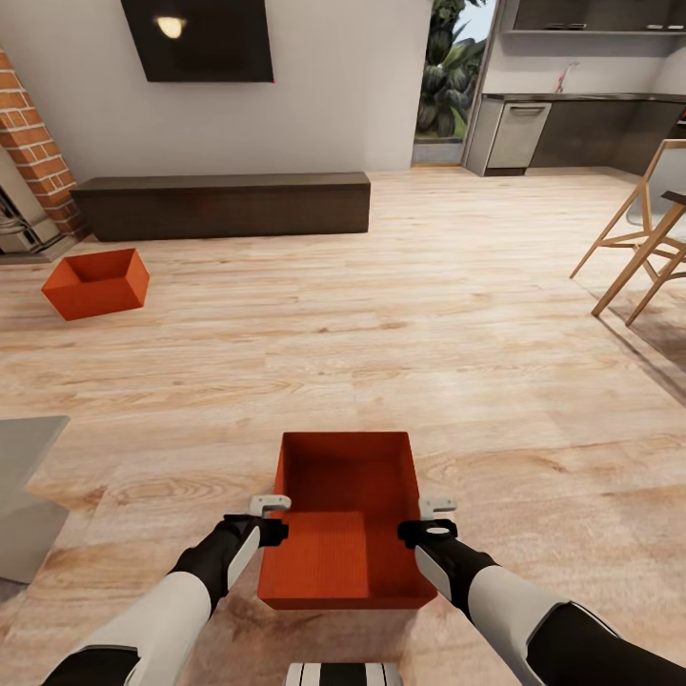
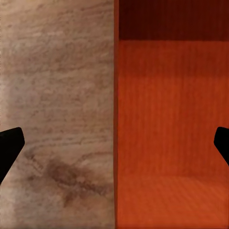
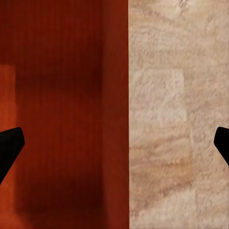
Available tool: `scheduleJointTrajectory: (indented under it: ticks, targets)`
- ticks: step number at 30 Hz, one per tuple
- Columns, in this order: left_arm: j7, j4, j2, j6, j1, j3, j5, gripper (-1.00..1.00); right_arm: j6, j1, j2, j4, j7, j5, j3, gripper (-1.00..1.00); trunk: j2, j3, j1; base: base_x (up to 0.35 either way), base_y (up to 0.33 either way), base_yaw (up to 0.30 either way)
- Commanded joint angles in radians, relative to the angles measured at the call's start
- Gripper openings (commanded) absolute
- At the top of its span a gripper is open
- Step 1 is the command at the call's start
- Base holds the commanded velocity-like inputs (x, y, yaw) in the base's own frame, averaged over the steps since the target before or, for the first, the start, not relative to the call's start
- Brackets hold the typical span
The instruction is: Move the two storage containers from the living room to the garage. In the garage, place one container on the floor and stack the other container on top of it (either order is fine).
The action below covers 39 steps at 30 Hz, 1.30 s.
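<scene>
We count two orange-red rectangular lidless bins on the light wood-plank floor (image 1: 457, 314). The nearer bin (image 1: 345, 519) runs lengthwise away from us, between both arms. The left gripper (image 2: 114, 148) and right gripper (image 3: 114, 148) stand spread, each straddling a long wall. The farther bin (image 1: 95, 283) sits upright beside the red brick fireplace (image 1: 33, 143).

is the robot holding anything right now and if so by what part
Nothing is clamped yet. Both grippers, left and right, are open, each straddling a side wall of the near storage container on the wood floor.
</scene>
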Motion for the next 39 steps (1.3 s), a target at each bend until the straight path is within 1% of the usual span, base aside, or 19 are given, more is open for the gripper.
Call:
scheduleJointTrajectory:
  ticks: [1, 20, 24, 34, 39]
  targets:
    - [0.004, -0.002, 0.000, 0.005, 0.000, 0.000, 0.002, 1.00, 0.007, 0.000, 0.000, -0.002, -0.006, -0.004, 0.008, 1.00, 0.000, -0.001, 0.000, 0.000, 0.000, 0.000]
    - [0.001, -0.015, -0.001, 0.002, 0.000, 0.002, 0.006, 1.00, 0.007, 0.000, -0.001, -0.002, -0.006, -0.003, 0.009, 1.00, 0.000, -0.001, 0.000, 0.000, 0.000, 0.000]
    - [0.000, -0.015, -0.001, 0.005, 0.000, 0.002, 0.007, 1.00, 0.008, 0.000, 0.001, -0.002, -0.006, -0.003, 0.008, 1.00, -0.028, -0.013, 0.015, 0.000, 0.000, 0.000]
    - [0.001, -0.014, -0.001, 0.004, 0.000, 0.002, 0.008, 1.00, 0.018, 0.000, 0.000, -0.002, -0.006, -0.004, 0.009, 1.00, -0.028, -0.013, 0.015, 0.000, 0.000, 0.000]
    - [0.003, -0.012, -0.001, 0.004, 0.000, 0.002, 0.009, 1.00, 0.018, 0.000, -0.001, -0.002, -0.006, -0.003, 0.009, 1.00, -0.063, -0.029, 0.034, 0.000, 0.000, 0.000]
